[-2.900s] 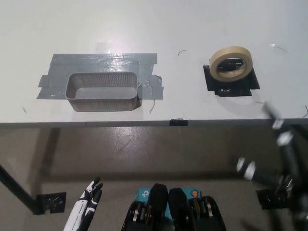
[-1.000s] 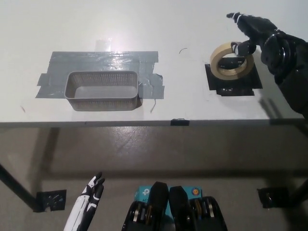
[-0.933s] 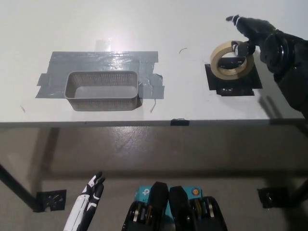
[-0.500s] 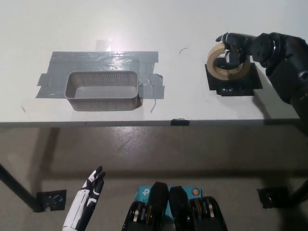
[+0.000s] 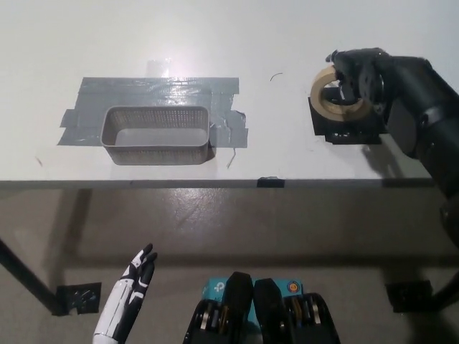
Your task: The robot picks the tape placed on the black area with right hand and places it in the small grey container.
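White flat surface (image 5: 237, 29) fills upper half of the head view; its front edge runs across the middle, grey-brown floor (image 5: 215, 222) below.

Tan ring-shaped roll of tape (image 5: 331, 100) sits at right of surface, on a black rectangular taped patch (image 5: 343, 129). Roll appears tilted, its open centre facing up and toward the camera. Lower left arc of the ring is plain to see; the upper right part is covered.

Black right hand (image 5: 361, 74) comes in from the right edge on its black arm, lying over the far and right side of the roll. Fingers curl down around the rim, one reaching across the top edge to the left, others dipping into the ring's hole. Hand looks closed on the roll in a wrapping hold; whether the roll is off the patch, cannot tell.

Small grey mesh rectangular container (image 5: 158, 134) stands well apart to the left, open top up, nothing seen inside. It rests on a patch of silver-grey duct tape strips (image 5: 158, 89) stuck to the surface.

White left hand (image 5: 135, 276) rests low at lower left, below the surface edge over the floor, fingers straight and slightly spread, holding nothing.
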You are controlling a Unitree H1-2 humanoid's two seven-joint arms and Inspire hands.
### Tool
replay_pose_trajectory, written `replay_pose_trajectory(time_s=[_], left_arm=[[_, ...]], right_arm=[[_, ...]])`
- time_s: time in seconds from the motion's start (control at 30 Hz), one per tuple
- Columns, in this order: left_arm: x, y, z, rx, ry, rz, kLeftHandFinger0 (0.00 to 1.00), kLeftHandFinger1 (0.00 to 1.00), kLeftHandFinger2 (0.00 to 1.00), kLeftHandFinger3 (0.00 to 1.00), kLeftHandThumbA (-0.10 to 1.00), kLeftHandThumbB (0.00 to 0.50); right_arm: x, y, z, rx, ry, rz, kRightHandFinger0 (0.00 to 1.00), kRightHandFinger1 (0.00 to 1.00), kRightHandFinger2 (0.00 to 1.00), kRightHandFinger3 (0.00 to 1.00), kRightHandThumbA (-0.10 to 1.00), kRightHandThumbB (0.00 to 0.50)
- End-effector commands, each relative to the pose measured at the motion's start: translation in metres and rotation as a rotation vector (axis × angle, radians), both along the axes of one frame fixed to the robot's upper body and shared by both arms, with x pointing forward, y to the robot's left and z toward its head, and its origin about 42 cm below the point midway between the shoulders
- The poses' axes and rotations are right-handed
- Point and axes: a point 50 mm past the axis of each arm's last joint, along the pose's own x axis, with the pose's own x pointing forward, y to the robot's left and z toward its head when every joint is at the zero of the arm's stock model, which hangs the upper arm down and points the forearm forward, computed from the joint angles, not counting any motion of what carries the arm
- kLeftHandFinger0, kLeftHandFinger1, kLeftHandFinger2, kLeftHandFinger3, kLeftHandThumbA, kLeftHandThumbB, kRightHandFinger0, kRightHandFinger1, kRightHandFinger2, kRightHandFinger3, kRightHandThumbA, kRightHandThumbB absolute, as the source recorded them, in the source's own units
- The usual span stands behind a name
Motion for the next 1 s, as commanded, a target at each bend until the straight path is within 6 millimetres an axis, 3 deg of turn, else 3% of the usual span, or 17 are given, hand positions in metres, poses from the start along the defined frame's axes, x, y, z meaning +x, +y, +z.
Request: replay_pose_trajectory(time_s=[0.0, 0.1, 0.23, 0.27, 0.3, 0.33, 0.37, 0.4, 0.63, 0.8, 0.97], left_arm=[[0.006, 0.001, 0.012, -0.009, -0.045, -0.024, 1.00, 1.00, 1.00, 1.00, 1.00, 0.061], [0.007, 0.002, 0.013, -0.014, -0.045, -0.026, 1.00, 1.00, 1.00, 1.00, 1.00, 0.054], [0.007, 0.002, 0.011, -0.026, -0.047, -0.027, 1.00, 1.00, 1.00, 1.00, 1.00, 0.065], [0.006, 0.002, 0.011, -0.027, -0.046, -0.027, 1.00, 1.00, 1.00, 1.00, 1.00, 0.065], [0.007, 0.001, 0.011, -0.027, -0.046, -0.028, 1.00, 1.00, 1.00, 1.00, 1.00, 0.066], [0.006, 0.001, 0.011, -0.031, -0.045, -0.027, 1.00, 1.00, 1.00, 1.00, 1.00, 0.063], [0.006, 0.000, 0.012, -0.031, -0.042, -0.028, 1.00, 1.00, 1.00, 1.00, 1.00, 0.063], [0.006, 0.000, 0.013, -0.030, -0.041, -0.028, 1.00, 1.00, 1.00, 1.00, 1.00, 0.066], [0.008, 0.001, 0.015, -0.029, -0.045, -0.035, 1.00, 1.00, 1.00, 1.00, 0.99, 0.055], [0.008, 0.001, 0.012, -0.042, -0.042, -0.036, 1.00, 1.00, 1.00, 1.00, 0.98, 0.059], [0.008, 0.000, 0.014, -0.040, -0.041, -0.040, 1.00, 1.00, 1.00, 1.00, 0.98, 0.030]], right_arm=[[-0.005, -0.030, -0.024, -0.047, -0.039, -0.020, 0.21, 0.38, 0.54, 0.82, -0.10, 0.162], [-0.004, -0.033, -0.021, -0.001, -0.073, -0.020, 0.14, 0.35, 0.50, 0.65, -0.10, 0.175], [-0.004, -0.032, -0.020, 0.036, -0.107, 0.011, 0.10, 0.35, 0.52, 0.60, -0.10, 0.172], [-0.004, -0.031, -0.019, 0.050, -0.102, 0.010, 0.23, 0.47, 0.60, 0.67, -0.10, 0.203], [-0.003, -0.031, -0.017, 0.078, -0.072, -0.008, 0.56, 0.78, 0.88, 0.94, 0.05, 0.315], [-0.002, -0.030, -0.015, 0.106, -0.025, -0.040, 0.72, 0.95, 1.00, 1.00, 0.27, 0.437], [-0.002, -0.030, -0.015, 0.120, -0.005, -0.053, 0.85, 1.00, 1.00, 1.00, 0.38, 0.489], [-0.002, -0.030, -0.015, 0.135, 0.026, -0.059, 1.00, 1.00, 1.00, 1.00, 0.56, 0.500], [0.001, -0.029, 0.006, 0.275, 0.067, -0.061, 1.00, 1.00, 1.00, 1.00, 0.68, 0.500], [0.003, -0.028, 0.014, 0.329, 0.059, -0.049, 1.00, 1.00, 1.00, 1.00, 0.71, 0.500], [0.004, -0.033, 0.029, 0.428, 0.100, -0.054, 1.00, 1.00, 1.00, 1.00, 0.72, 0.500]])
